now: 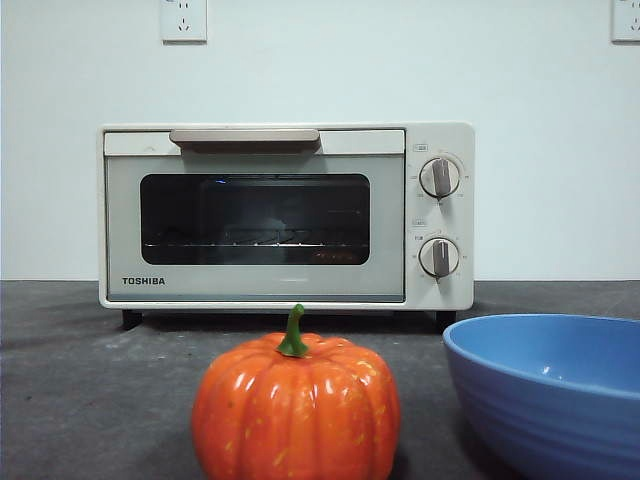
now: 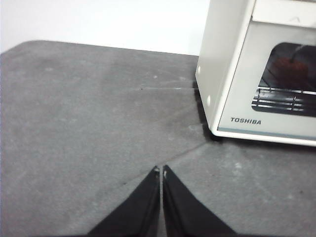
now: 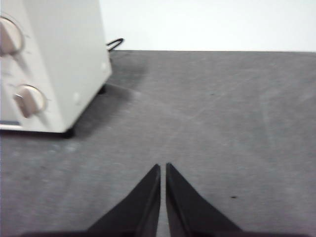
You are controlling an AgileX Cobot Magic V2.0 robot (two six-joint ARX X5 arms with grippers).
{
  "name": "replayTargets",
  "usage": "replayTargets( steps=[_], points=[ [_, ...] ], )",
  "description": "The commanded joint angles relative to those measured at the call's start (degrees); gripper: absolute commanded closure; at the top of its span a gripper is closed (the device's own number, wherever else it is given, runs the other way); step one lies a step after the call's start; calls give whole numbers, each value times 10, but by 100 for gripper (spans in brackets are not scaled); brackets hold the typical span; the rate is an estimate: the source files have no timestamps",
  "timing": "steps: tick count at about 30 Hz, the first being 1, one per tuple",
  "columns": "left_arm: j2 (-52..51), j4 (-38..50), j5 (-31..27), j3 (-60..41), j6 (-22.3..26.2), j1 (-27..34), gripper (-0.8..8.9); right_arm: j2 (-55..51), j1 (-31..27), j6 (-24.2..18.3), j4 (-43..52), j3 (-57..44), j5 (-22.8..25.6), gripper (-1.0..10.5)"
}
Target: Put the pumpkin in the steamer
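Observation:
The orange ribbed pumpkin (image 1: 296,410) with a green stem stands on the dark table, near and in the middle of the front view. Behind it stands the cream-white TOSHIBA steamer (image 1: 286,215), its door closed, with a beige bar handle (image 1: 245,137) and two knobs at its right. The steamer also shows in the left wrist view (image 2: 261,74) and the right wrist view (image 3: 49,64). My left gripper (image 2: 161,171) is shut and empty over bare table, off the steamer's left side. My right gripper (image 3: 163,168) is shut and empty, off the steamer's right side. Neither arm shows in the front view.
A wide blue ridged bowl (image 1: 555,390) stands to the right of the pumpkin, close to the camera. A white wall with sockets is behind the steamer. A black cable (image 3: 114,44) runs behind the steamer's right side.

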Motion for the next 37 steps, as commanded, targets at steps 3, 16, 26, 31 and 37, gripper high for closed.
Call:
replayTargets(
  steps=[3, 16, 26, 31, 37],
  points=[
    [7, -16, 38, 5, -116, 0, 798, 0, 2, 122, -1, 6, -34, 934],
    [156, -100, 58, 247, -165, -19, 798, 65, 17, 197, -97, 221, -65, 935],
    [311, -216, 161, 480, -139, -94, 798, 215, 31, 148, -200, 425, -205, 935],
    [362, -287, 233, 570, -86, -120, 798, 266, 98, 90, -253, 509, -214, 935],
    [399, -382, 310, 638, -5, -142, 798, 314, 160, 8, -350, 581, -228, 935]
  ],
)
